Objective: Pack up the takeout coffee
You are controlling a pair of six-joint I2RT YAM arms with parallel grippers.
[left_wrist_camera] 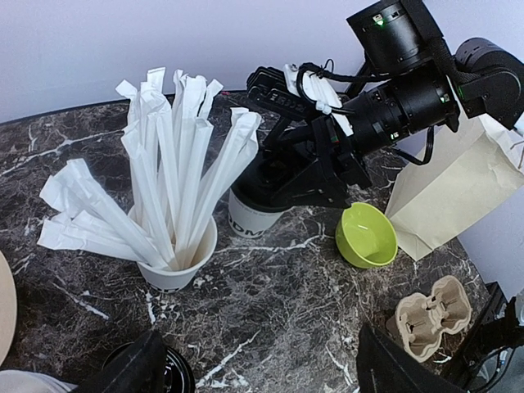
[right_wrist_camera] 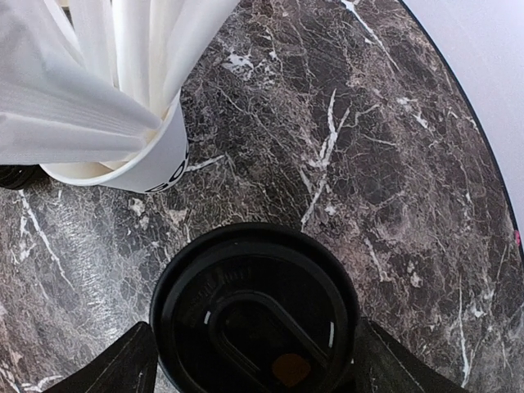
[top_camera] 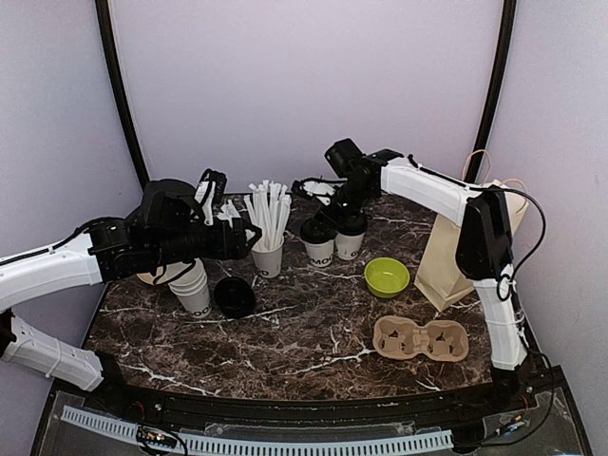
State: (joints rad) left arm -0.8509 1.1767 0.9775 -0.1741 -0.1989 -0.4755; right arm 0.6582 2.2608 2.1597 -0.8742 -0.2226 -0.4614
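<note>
**Stone, paper, plastic, pulp**
The veined table [top_camera: 313, 332] looks polished; the takeout coffee [top_camera: 319, 249] is matt paper under a smooth black plastic lid [right_wrist_camera: 255, 311]; the green bowl [top_camera: 387, 276] is glossy, the cup carrier [top_camera: 420, 339] rough pulp.

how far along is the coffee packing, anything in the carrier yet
Early on. Done: the two takeout coffees have black lids on and stand on the table. In hand: the right gripper is open, straddling one lidded cup that is not lifted. Left to do: the cup carrier holds nothing, so both cups need moving. The paper bag interior is hidden. The left gripper is open and empty.
</note>
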